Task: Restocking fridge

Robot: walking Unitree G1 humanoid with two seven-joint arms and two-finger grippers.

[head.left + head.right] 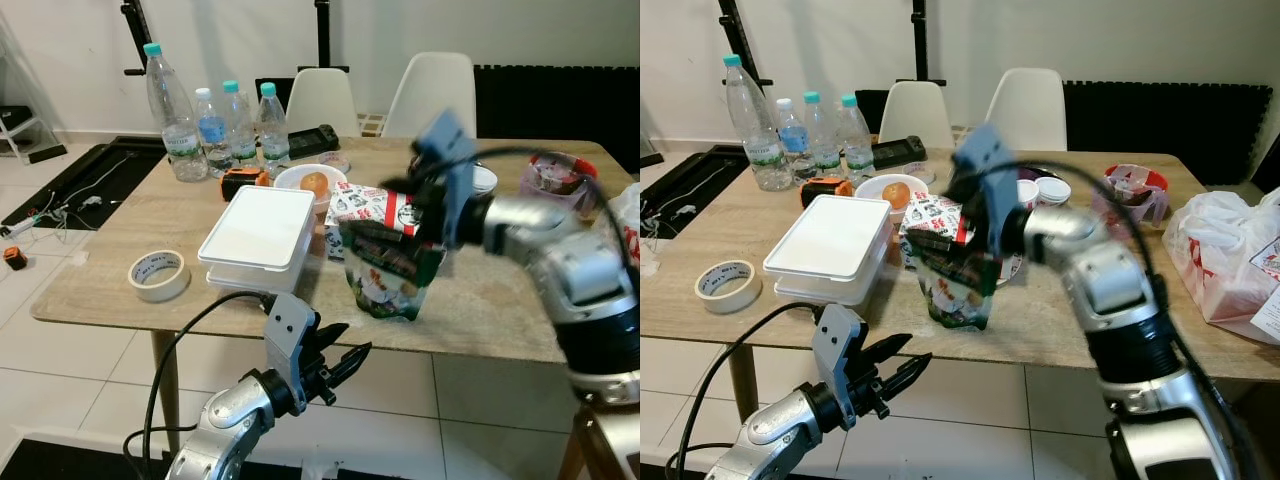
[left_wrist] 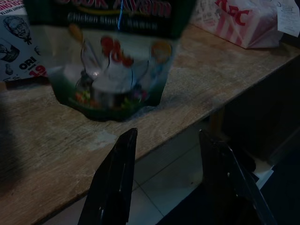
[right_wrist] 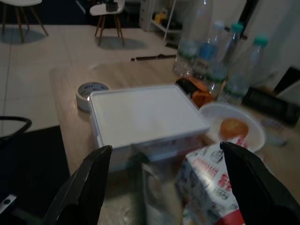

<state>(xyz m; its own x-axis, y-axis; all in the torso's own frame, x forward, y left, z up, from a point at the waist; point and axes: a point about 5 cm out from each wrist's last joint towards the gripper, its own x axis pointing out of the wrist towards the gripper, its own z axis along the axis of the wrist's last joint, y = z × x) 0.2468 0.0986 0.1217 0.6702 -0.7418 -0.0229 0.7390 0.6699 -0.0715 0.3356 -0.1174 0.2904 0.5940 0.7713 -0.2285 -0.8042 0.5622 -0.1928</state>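
This is looking like the dining area of a home. A wooden worktop (image 1: 110, 290) is standing on pale floor tiles (image 1: 60, 390), with two white moulded chairs (image 1: 430, 90) sitting behind it against a plain light wall. Everyday food clutter is covering the worktop: water bottles (image 1: 215, 125), a bowl with an orange fruit (image 1: 312, 183), a white lidded food container (image 1: 258, 232), fast-food packaging (image 1: 1230, 260) and a roll of tape (image 1: 158, 274). Black floor mats (image 1: 80, 175) and loose cables are lying on the floor nearby.
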